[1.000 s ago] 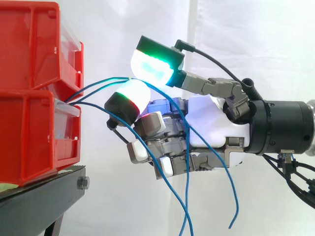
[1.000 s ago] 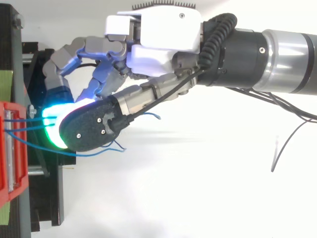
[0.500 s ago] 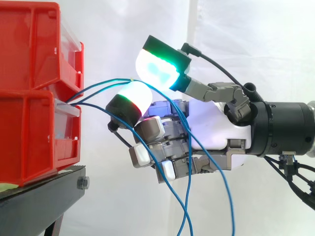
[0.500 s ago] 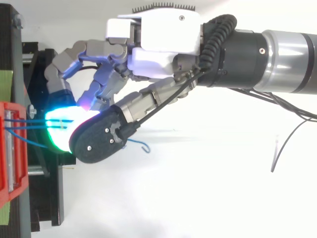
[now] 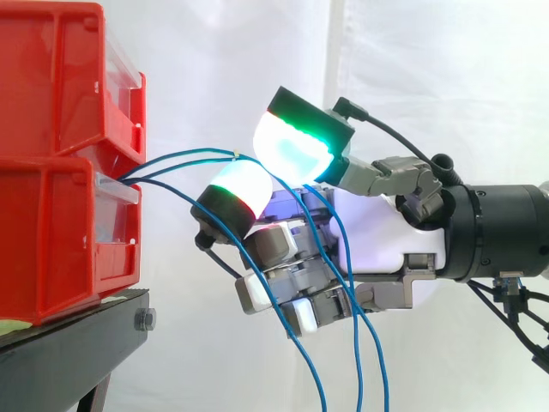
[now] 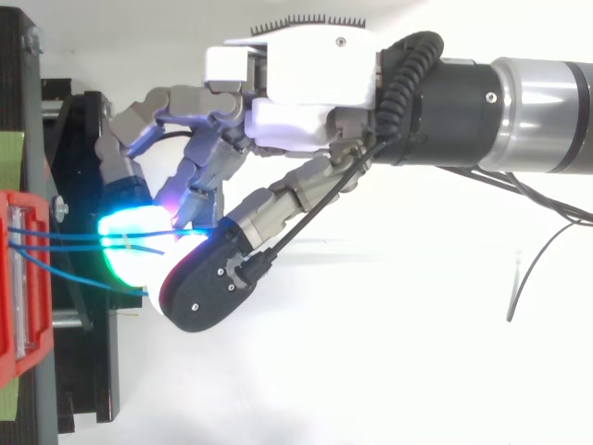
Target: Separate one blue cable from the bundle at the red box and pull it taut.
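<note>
Plain white curtain [image 5: 214, 51] behind everything. Side view, far left: two stacked red plastic bins [image 5: 51, 240] on a black metal stand [image 5: 77, 348], the bin fronts sloping outward and the stand's top edge ending just below the lower bin's front.

Three thin blue cables [image 5: 176, 157] come out at the lower bin's front lip. Two rise together in a shallow arc to the right. The third runs lower, passes in front of the lower pad's black housing, crosses in front of the curled fingers and drops to the bottom edge.

Open air lies between the bin fronts and the fingertips, crossed by nothing but the cables.

The grey-and-white robot hand [image 5: 377, 249] reaches in level from the right, clear of bins and stand. Its upper green pad [image 5: 296, 146] and lower pad [image 5: 240, 187] are pressed together on the upper pair of cables; whether one strand or both is nipped, I cannot tell. The other fingers are folded in beneath. Past the pads the strands hang slack down across the palm.

Top view: the cables [image 6: 65, 236] run near straight from the bin to the glowing pads. The pads sit just off the stand's right edge. Bare white ground lies below and right of the arm.
</note>
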`<state>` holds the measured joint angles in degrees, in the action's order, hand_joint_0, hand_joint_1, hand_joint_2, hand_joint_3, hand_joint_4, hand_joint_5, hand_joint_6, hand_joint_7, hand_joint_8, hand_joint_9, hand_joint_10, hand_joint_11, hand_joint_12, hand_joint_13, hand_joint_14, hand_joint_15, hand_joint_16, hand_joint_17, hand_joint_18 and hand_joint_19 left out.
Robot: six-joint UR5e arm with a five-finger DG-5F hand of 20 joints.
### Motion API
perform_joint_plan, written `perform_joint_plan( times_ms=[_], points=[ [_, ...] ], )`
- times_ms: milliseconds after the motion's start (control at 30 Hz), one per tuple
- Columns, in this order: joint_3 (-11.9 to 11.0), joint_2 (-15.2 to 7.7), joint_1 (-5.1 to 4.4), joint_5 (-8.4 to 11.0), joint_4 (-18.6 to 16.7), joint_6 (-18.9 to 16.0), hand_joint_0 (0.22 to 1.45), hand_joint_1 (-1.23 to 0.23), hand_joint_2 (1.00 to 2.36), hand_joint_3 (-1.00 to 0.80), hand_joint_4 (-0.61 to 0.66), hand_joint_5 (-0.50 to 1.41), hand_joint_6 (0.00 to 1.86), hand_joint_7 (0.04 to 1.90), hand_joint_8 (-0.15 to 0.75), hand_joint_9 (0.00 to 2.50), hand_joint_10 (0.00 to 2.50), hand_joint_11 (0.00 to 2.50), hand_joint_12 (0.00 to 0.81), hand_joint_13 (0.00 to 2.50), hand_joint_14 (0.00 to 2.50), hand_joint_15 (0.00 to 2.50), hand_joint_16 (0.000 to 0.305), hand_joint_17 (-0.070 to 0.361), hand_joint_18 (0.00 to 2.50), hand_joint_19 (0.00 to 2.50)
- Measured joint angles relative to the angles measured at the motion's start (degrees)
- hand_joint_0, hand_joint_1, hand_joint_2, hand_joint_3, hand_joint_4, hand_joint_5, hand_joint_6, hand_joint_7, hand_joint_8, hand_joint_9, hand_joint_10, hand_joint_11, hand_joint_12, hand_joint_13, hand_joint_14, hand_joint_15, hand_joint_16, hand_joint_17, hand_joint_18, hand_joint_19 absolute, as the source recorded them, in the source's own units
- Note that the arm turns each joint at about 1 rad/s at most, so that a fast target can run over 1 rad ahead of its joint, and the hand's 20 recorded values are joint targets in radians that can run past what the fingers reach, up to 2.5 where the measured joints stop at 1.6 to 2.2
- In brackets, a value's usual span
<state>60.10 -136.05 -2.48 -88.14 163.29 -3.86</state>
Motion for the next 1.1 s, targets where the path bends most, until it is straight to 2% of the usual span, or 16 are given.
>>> perform_joint_plan(
  times_ms=[100, 233, 333, 433, 500, 733, 967, 1100],
  points=[
    [0.01, 0.00, 0.01, -0.07, 0.14, 0.09, 0.52, -0.80, 1.00, -0.50, 0.08, -0.15, 0.89, 1.13, 0.315, 0.95, 0.02, 1.15, 0.417, 0.91, 0.02, 0.63, 0.050, 0.112, 0.93, 0.73],
    [0.08, 0.00, 0.01, -0.12, 0.18, 0.39, 0.50, -0.70, 1.00, -0.50, 0.08, -0.15, 0.88, 1.09, 0.320, 0.96, 0.02, 1.15, 0.424, 0.92, 0.02, 0.63, 0.051, 0.115, 0.94, 0.74],
    [0.09, 0.00, 0.01, -0.22, 0.21, 0.70, 0.53, -0.64, 1.00, -0.50, 0.08, -0.15, 0.88, 1.10, 0.311, 0.96, 0.02, 1.15, 0.419, 0.91, 0.02, 0.62, 0.050, 0.111, 0.94, 0.74],
    [0.16, 0.00, 0.01, -0.39, 0.21, 1.01, 0.60, -0.60, 1.00, -0.50, 0.07, -0.15, 0.87, 1.11, 0.296, 0.96, 0.02, 1.15, 0.401, 0.90, 0.02, 0.63, 0.047, 0.105, 0.91, 0.76],
    [0.17, 0.00, 0.01, -0.47, 0.21, 1.15, 0.64, -0.64, 1.00, -0.50, 0.04, -0.15, 0.87, 1.16, 0.294, 0.96, 0.02, 1.14, 0.401, 0.90, 0.02, 0.62, 0.047, 0.105, 0.91, 0.76],
    [0.19, 0.00, 0.02, -0.54, 0.19, 1.31, 0.67, -0.82, 1.02, -0.31, 0.02, -0.15, 0.88, 1.22, 0.296, 0.93, 0.02, 1.14, 0.407, 0.89, 0.02, 0.62, 0.047, 0.106, 0.91, 0.77],
    [0.19, 0.00, 0.09, -0.54, 0.19, 1.32, 0.79, -0.90, 1.00, -0.50, -0.06, -0.16, 0.89, 1.28, 0.295, 0.90, 0.02, 1.13, 0.402, 0.88, 0.02, 0.62, 0.047, 0.106, 0.90, 0.72],
    [0.25, 0.00, 0.16, -0.66, 0.19, 1.31, 0.78, -0.92, 1.00, -0.50, -0.05, -0.16, 0.90, 1.27, 0.291, 0.90, 0.02, 1.13, 0.401, 0.88, 0.02, 0.62, 0.047, 0.105, 0.90, 0.70]
  ],
)
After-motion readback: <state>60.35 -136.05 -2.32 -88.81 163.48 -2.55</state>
